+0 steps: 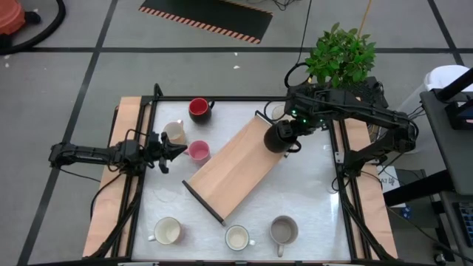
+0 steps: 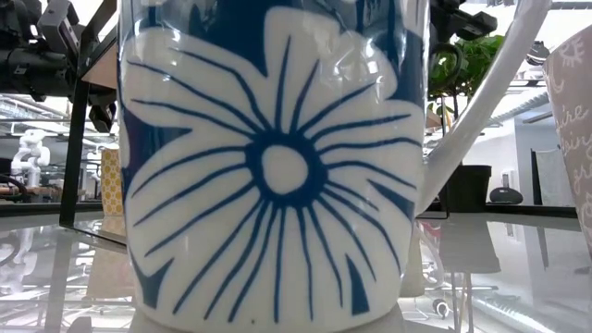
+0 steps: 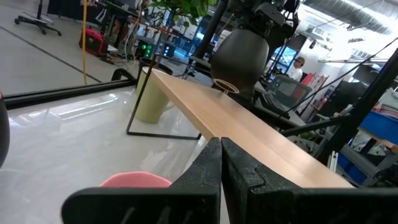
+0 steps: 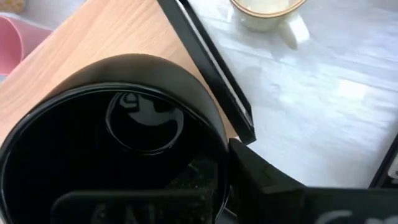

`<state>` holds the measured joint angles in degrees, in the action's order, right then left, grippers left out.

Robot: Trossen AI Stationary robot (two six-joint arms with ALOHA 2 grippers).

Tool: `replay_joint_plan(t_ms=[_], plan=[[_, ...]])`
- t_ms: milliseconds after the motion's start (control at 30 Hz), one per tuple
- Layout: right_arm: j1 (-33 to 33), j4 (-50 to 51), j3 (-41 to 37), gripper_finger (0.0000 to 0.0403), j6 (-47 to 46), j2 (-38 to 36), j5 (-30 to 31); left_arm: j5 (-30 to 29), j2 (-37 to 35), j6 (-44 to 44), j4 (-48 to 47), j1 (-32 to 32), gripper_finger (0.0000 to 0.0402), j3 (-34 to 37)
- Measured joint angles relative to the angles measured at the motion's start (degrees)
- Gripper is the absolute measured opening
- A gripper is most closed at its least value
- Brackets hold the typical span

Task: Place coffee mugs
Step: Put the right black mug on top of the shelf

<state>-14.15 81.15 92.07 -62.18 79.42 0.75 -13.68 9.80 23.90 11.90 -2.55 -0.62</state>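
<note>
A long wooden shelf [image 1: 233, 166] on black legs lies slantwise across the table. My right gripper [image 1: 284, 137] is shut on a black mug [image 1: 277, 138] over the shelf's far right end. My left gripper [image 1: 176, 149] is shut, level, its tips beside a pink mug [image 1: 198, 151]; a cream mug [image 1: 175, 131] stands just beyond. A red-and-dark mug [image 1: 198, 108] stands at the far edge. Another cream mug [image 4: 267, 12] sits on the table behind the shelf end. Two cream mugs [image 1: 168, 231] [image 1: 237, 238] and a grey one [image 1: 284, 230] stand on the near side. My right gripper [image 4: 217, 177] pinches the black mug's rim wall [image 4: 214, 140], one finger inside the mug and one finger [image 4: 261, 177] outside, coming from above. The mug [image 3: 242, 53] is tilted, its pale base ring low over the shelf top [image 3: 249, 121]; whether it rests there I cannot tell. My left gripper [image 3: 221, 168] stands over the pink mug's rim [image 3: 134, 180]; whether it touches it I cannot tell.
A blue-and-white flowered mug [image 2: 277, 166] stands right before the low camera and hides most of the table; another mug [image 2: 572, 139] shows at its right. A potted green plant [image 1: 340, 55] stands beyond the far right corner. Black frame rails [image 1: 148, 177] run along both table sides.
</note>
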Motion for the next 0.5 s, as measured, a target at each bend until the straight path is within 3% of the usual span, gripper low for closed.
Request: replay_joint_plan(t_ms=[167, 500], plan=[[0.0, 0.0, 0.0, 0.0025, 0.3, 0.0, 1.0, -0.5, 0.0, 0.2, 0.2, 0.0, 0.0001, 0.0], [0.0, 0.0, 0.1, 0.0096, -0.1, -0.1, 0.8, -1.4, 0.0, 0.3, 0.3, 0.0, 0.0001, 0.0]])
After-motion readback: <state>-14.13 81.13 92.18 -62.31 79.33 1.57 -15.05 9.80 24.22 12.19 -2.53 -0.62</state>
